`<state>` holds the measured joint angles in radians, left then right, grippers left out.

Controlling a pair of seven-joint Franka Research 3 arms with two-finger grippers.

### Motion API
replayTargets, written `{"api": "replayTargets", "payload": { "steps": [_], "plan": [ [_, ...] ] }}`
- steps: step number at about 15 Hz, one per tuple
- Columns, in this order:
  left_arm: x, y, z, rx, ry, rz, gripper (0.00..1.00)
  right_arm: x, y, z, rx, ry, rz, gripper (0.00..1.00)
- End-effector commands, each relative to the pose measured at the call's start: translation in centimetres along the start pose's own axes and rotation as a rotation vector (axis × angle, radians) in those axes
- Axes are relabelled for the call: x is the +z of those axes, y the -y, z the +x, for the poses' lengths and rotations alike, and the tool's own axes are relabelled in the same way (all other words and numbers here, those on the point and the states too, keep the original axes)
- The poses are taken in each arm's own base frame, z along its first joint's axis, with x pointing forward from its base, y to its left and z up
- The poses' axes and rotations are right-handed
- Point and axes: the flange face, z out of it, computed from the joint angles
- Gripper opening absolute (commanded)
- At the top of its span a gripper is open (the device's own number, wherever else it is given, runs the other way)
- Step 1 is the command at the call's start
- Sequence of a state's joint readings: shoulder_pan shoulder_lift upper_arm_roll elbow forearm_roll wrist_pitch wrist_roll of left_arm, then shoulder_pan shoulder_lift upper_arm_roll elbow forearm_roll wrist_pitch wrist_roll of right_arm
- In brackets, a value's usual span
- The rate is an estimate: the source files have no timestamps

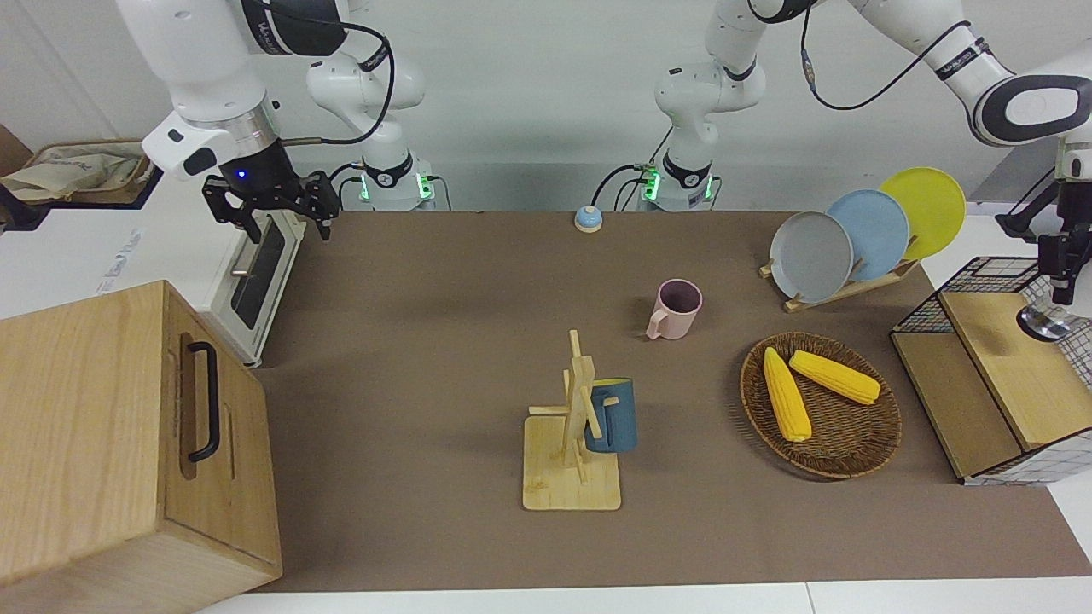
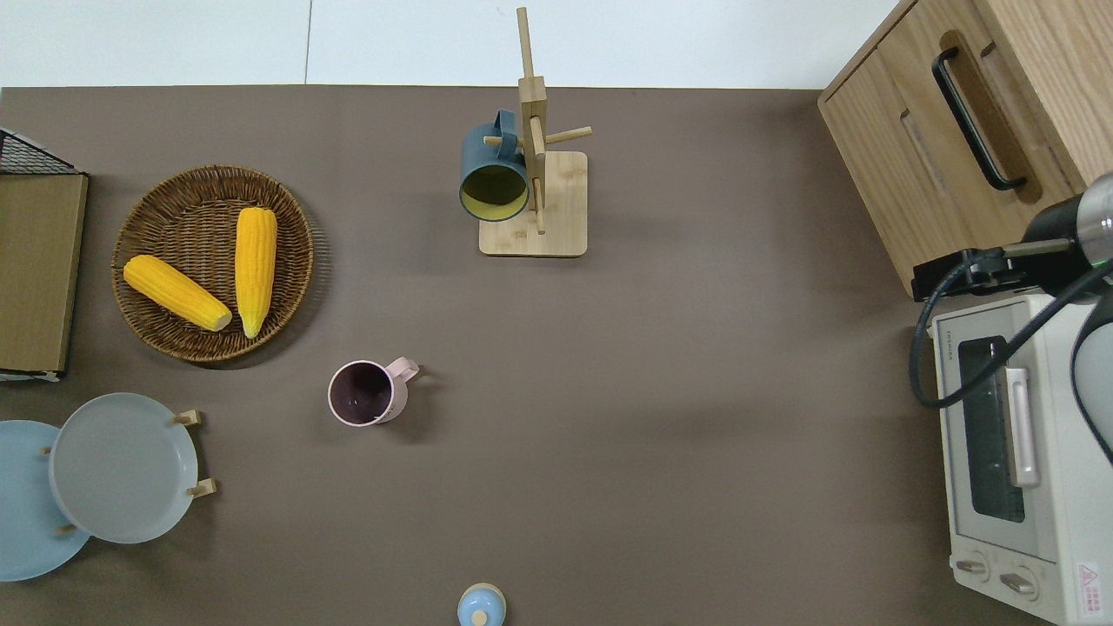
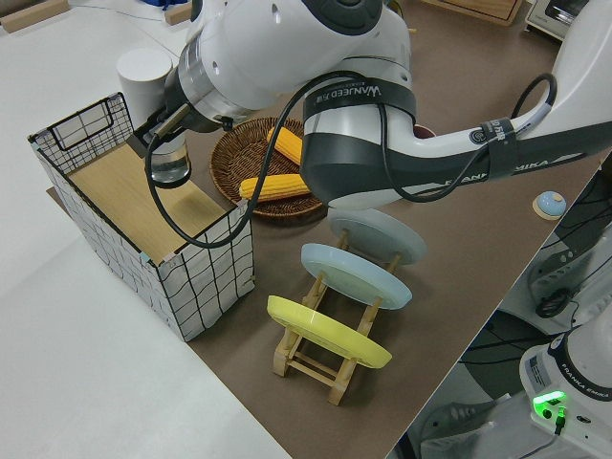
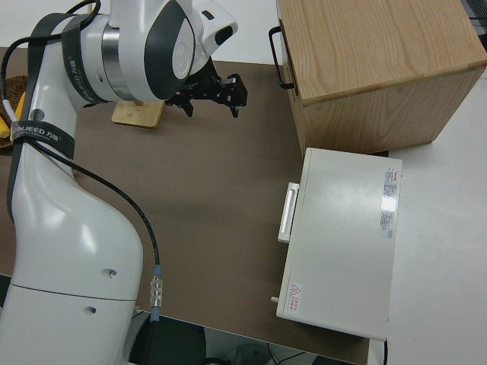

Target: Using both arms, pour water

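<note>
- Brown matting (image 1: 444,281) covers the table, and each arm works at its own end of it.
- Right gripper (image 1: 273,209) hangs in the air with its fingers spread wide and nothing between them. The overhead view puts it over the mat's edge, where the wooden cabinet (image 1: 102,426) meets the toaster oven (image 1: 256,273).
- Left gripper (image 1: 1060,290) is in the air above the wire basket (image 1: 981,273) at the opposite end. A clear glass (image 1: 1046,322) is held in it above the basket's wooden shelf. The fingers are closed on the glass.
- Pink mug (image 1: 678,307) stands upright and open-mouthed on the mat. It is the likely vessel to receive the pour.
- From the left gripper the mug lies toward the table's middle, past the corn basket (image 1: 819,405) and the plate rack (image 1: 853,247).
- From the right gripper it lies well apart, across an open stretch of mat.
- By my judgement the left gripper is the nearer of the two to the mug.
- Mug's handle points toward the right gripper's end, which would suit that gripper for steadying it.
- Blue mug (image 1: 610,415) hangs on the wooden mug tree (image 1: 573,426), well apart from either gripper.
</note>
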<state>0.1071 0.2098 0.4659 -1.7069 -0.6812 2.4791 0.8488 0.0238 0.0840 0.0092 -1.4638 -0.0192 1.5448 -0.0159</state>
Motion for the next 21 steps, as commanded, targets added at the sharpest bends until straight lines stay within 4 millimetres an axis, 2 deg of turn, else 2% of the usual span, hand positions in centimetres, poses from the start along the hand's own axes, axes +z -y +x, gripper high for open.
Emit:
{"api": "replayTargets", "payload": {
  "steps": [1,2,5,10,11,12,14,15,16,17,18,19,21],
  "plan": [
    [0.4,1.9,0.2,0.027,-0.048,0.008,0.00,-0.4,0.0,-0.3,-0.002,0.005,0.007,0.990],
    [0.4,2.1,0.1,0.020,-0.050,0.007,0.00,-0.4,0.0,-0.3,-0.002,0.005,0.007,0.990],
    [2.3,2.2,-0.7,0.019,-0.019,0.005,0.00,-0.4,0.0,-0.3,-0.002,0.005,0.007,0.990],
    [3.5,2.6,-1.5,0.027,0.003,0.009,0.00,-0.4,0.1,-0.3,-0.003,0.005,0.007,0.990],
    [3.6,2.7,-1.6,0.026,0.004,0.008,0.01,-0.4,0.0,-0.3,-0.002,0.006,0.007,0.990],
    [3.7,2.7,-1.6,0.017,0.000,0.004,0.08,-0.4,0.0,-0.3,-0.002,0.005,0.007,0.990],
    [4.3,2.7,-1.9,0.010,0.007,0.001,0.10,-0.4,0.0,-0.3,-0.002,0.005,0.007,0.990],
    [4.4,2.8,-2.0,0.011,0.009,0.003,0.20,-0.4,0.0,-0.3,-0.002,0.005,0.007,0.990],
    [4.4,2.8,-2.0,0.010,0.009,0.003,0.21,-0.4,0.0,-0.3,-0.002,0.006,0.007,0.990],
    [4.4,2.8,-2.0,0.010,0.009,0.003,0.44,-0.4,0.0,-0.3,-0.002,0.005,0.007,0.990],
    [4.4,2.8,-2.0,0.011,0.009,0.003,0.79,-0.4,0.0,-0.3,-0.002,0.005,0.007,0.990],
    [4.5,2.8,-2.0,0.009,0.009,0.004,0.99,-0.4,0.1,-0.3,-0.003,0.005,0.007,0.990],
    [4.5,3.0,-2.1,0.000,0.011,0.006,1.00,-0.4,0.0,-0.3,-0.002,0.006,0.007,0.990]
  ]
}}
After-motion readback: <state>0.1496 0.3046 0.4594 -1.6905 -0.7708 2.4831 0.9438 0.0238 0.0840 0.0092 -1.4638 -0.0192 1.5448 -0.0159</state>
